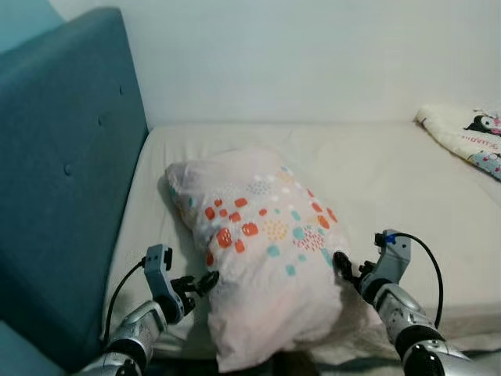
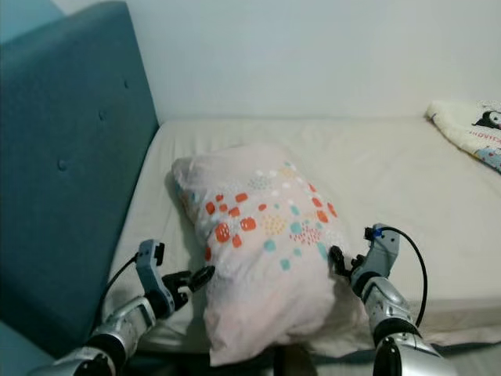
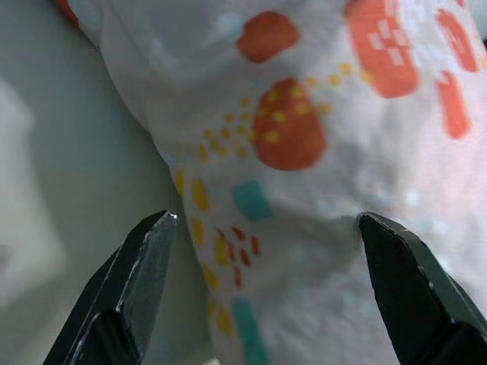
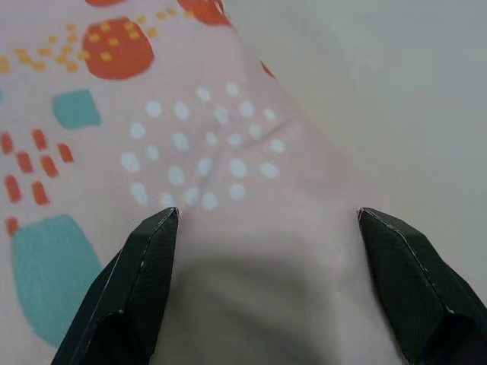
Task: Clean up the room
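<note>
A pale pink pillow (image 1: 262, 251) with orange and teal patches lies on the cream mattress (image 1: 376, 172), its near end hanging over the front edge. My left gripper (image 1: 205, 283) is at the pillow's left side, open, with the fabric edge (image 3: 266, 198) between its spread fingers. My right gripper (image 1: 343, 266) presses against the pillow's right side, also open, and its wrist view shows the pillow cloth (image 4: 228, 175) between the fingers.
A teal padded headboard (image 1: 63, 172) rises along the left of the bed. A white wall (image 1: 313, 55) backs the mattress. A folded cartoon-print blanket (image 1: 470, 137) lies at the far right of the bed.
</note>
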